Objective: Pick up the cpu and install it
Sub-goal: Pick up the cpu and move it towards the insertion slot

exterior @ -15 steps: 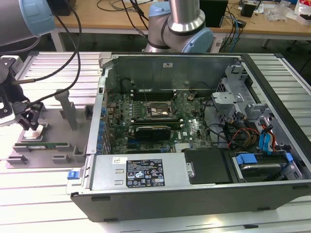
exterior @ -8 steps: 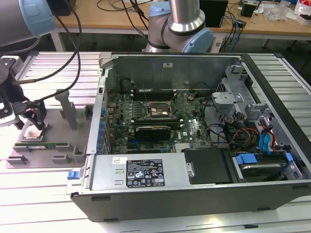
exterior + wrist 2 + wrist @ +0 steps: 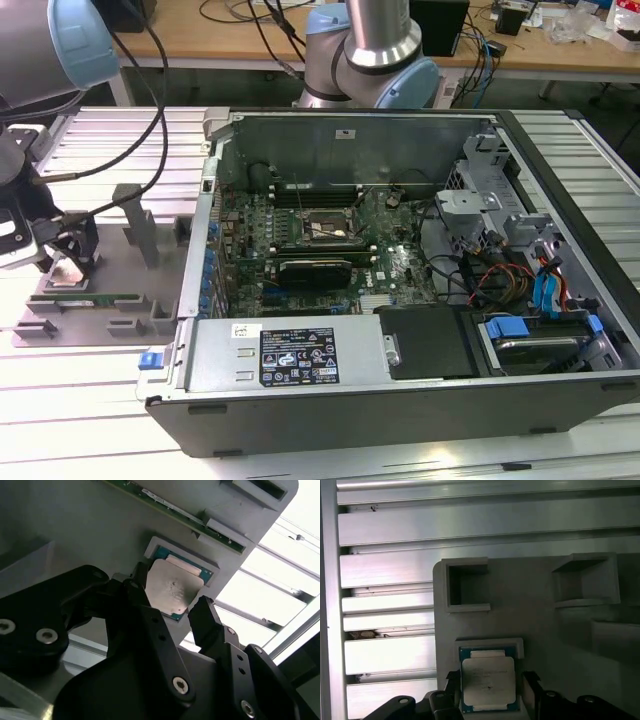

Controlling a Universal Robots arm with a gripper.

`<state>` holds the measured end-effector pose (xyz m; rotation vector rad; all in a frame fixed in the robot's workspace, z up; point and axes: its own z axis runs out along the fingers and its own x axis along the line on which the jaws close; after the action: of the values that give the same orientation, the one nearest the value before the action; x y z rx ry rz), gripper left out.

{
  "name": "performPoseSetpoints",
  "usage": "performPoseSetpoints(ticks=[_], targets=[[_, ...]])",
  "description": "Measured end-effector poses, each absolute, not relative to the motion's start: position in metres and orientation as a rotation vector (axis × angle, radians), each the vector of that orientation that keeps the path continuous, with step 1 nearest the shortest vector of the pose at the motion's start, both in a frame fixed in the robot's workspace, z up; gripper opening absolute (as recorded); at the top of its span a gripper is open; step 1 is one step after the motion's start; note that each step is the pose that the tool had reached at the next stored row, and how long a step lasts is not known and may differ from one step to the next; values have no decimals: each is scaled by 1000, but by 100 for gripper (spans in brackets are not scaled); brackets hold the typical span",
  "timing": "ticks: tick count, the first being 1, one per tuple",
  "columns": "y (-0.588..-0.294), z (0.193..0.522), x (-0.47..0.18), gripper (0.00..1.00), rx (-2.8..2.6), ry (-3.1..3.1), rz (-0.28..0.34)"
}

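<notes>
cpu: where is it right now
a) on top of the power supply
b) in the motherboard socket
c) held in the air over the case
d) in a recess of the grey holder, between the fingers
d: the cpu lies flat in its recess in the grey holder, with the open fingers on either side of it.
</notes>
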<state>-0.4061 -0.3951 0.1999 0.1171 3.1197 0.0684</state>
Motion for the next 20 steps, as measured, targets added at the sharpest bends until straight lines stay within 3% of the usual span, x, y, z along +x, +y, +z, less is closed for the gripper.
performPoseSetpoints(ticks=[17,20], targets=[[-395,189,-406,60,90,3121,69],[-395,189,-406,55,90,3121,69]])
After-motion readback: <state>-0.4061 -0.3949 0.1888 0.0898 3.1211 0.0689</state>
